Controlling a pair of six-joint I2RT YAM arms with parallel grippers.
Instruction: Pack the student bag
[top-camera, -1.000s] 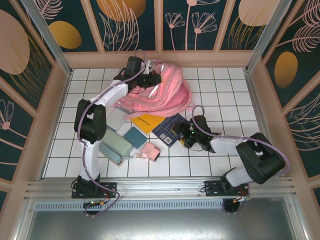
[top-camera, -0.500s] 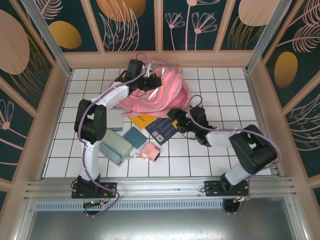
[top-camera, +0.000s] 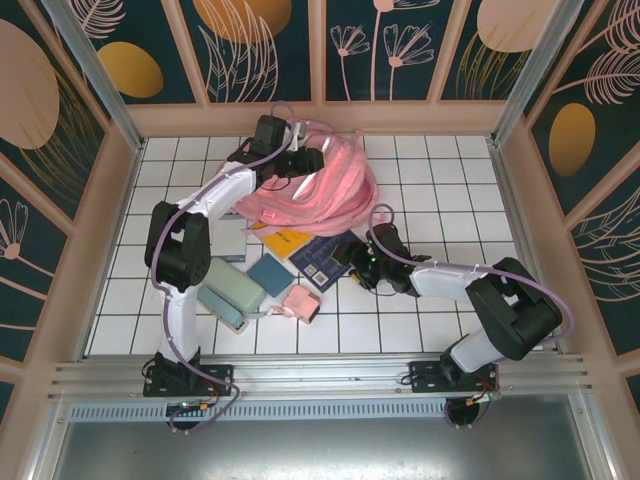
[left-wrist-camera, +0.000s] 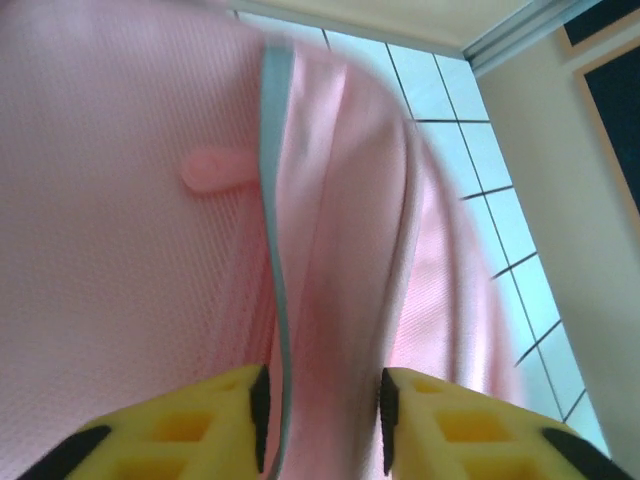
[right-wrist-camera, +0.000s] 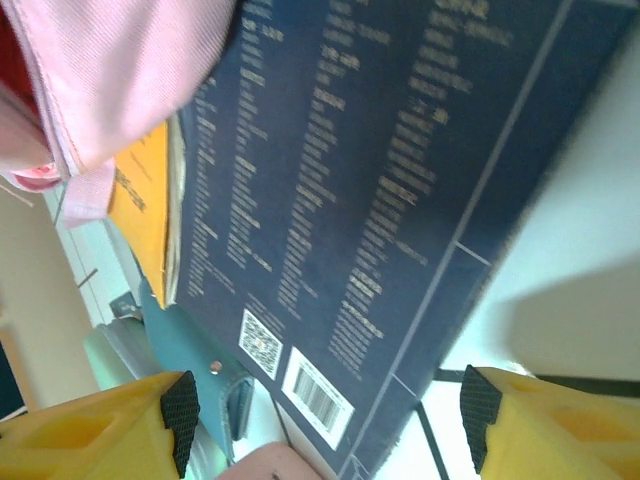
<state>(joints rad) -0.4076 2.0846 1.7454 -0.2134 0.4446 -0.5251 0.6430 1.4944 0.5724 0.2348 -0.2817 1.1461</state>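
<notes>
— Two arms are out over the bench (top-camera: 455, 195). Where is the student bag (top-camera: 325, 190)?

— At the far middle, slumped in a loose heap on the white tiles. It is far bigger than anything else there.

— How does it look?

— All pink, soft and crumpled. Rounded folds and straps curve along its right side. In the left wrist view the cloth has a fine weave, with a pale blue strip along one seam and a small pink tab (left-wrist-camera: 213, 170) sticking out to the left of that strip.

— And the left gripper (top-camera: 303, 160)?

— It is over the far left part of the bag. Its jaws stand parted, and a ridge of the pink cloth runs up between them.

— The right gripper (top-camera: 352, 263)?

— It is low, just near of the bag and to the right of centre, over the right edge of a dark blue book (top-camera: 323, 258). Its jaws are spread wide and grip nothing. The printed cover, with its barcode, lies beyond and between them.

— What else is near the bag?

— A yellow book (top-camera: 286, 240) lies at its near edge, beside the blue one. In the right wrist view a flap of pink cloth hangs over both.
</notes>
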